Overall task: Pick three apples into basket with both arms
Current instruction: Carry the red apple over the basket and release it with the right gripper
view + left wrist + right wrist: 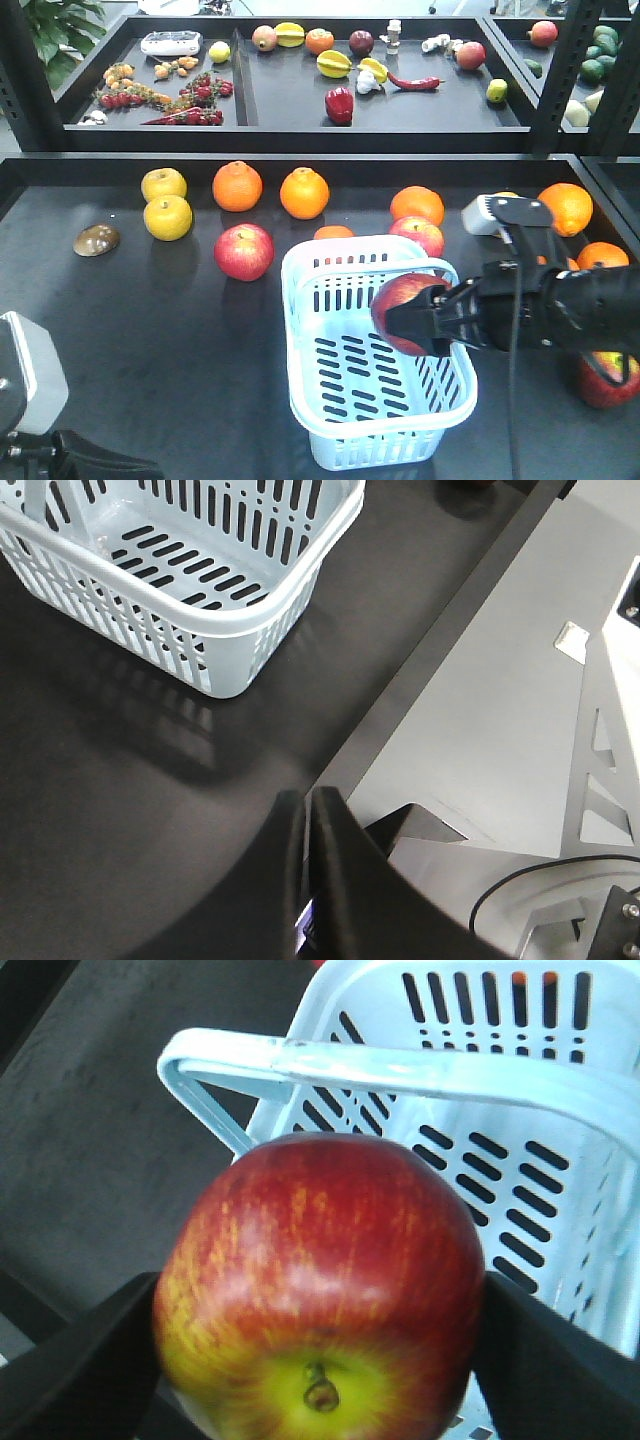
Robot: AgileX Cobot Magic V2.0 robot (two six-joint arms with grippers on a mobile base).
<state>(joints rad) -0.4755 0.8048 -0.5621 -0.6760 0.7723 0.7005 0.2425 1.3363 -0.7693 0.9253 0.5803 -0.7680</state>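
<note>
The right end effector (415, 322) is clamping a dark red apple (398, 312) between its two fingers, out over the right side of the basket (380, 445) and above its rim. In the right wrist view the apple's stem end, with its yellow-green patch, is facing back toward the wrist and slightly down. The fruit is too round to show a long axis.

The pale blue basket is sitting with its long axis running away from the counter's (150, 330) front edge, angled a little. Its slotted floor is showing across the whole bottom. Its handle (420, 1068) is crossing just beyond the held fruit.

A second dark red apple (243, 251) is lying left of the basket, a little apart from it. A third dark red apple (607, 378) is lying on the right, partly under the right arm. A paler apple (418, 235) and an orange (333, 233) are crowding the basket's far end.

The left end effector (310, 870) is hanging with its fingers pressed together on nothing, at the counter's front edge (420, 670), near the basket's front corner. Bare dark counter is stretching left of the basket toward the front.
</note>
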